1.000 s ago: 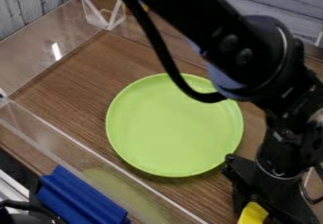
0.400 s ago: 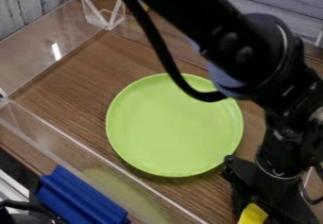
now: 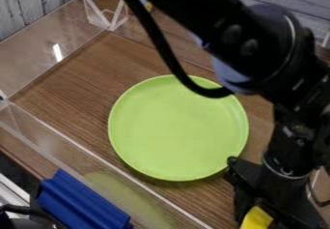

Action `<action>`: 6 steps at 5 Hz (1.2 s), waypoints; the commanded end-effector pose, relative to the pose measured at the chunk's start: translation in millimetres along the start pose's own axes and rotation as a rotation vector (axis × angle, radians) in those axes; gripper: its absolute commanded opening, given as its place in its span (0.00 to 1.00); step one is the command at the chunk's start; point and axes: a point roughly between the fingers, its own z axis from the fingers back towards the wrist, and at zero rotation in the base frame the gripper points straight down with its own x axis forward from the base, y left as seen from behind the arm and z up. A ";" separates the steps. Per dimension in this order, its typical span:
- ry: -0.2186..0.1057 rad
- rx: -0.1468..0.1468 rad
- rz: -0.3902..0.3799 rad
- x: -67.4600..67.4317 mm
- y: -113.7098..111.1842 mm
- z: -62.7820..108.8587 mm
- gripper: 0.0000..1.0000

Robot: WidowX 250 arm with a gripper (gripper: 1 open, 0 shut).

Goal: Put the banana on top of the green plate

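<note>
The green plate (image 3: 175,127) lies flat in the middle of the wooden table, round and lime-green, with nothing on it. At the bottom right, just off the plate's rim, my gripper (image 3: 261,212) points straight down and is shut on the banana (image 3: 258,218). Only a small yellow piece of the banana shows between the black fingers at the frame's lower edge. The black arm (image 3: 245,49) reaches in from the top and hides the table's right side.
Clear plastic walls (image 3: 52,54) fence the table at the left and back. A blue object (image 3: 84,206) lies at the bottom left outside the near wall. A dark cable (image 3: 175,64) hangs from the arm over the plate's far edge.
The arm and gripper have edged up very slightly with the banana still held. The plate has not moved.
</note>
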 end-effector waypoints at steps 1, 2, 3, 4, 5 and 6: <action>-0.039 -0.010 -0.011 5.5 -3.1 24.7 0.00; -0.036 0.001 -0.016 3.0 -2.2 39.2 0.00; -0.034 0.012 0.000 -1.5 1.3 66.8 0.00; -0.035 0.024 0.038 -5.1 10.6 93.3 0.00; -0.040 0.035 0.067 -11.1 24.4 111.0 0.00; -0.052 0.038 0.122 -18.8 52.7 120.1 0.00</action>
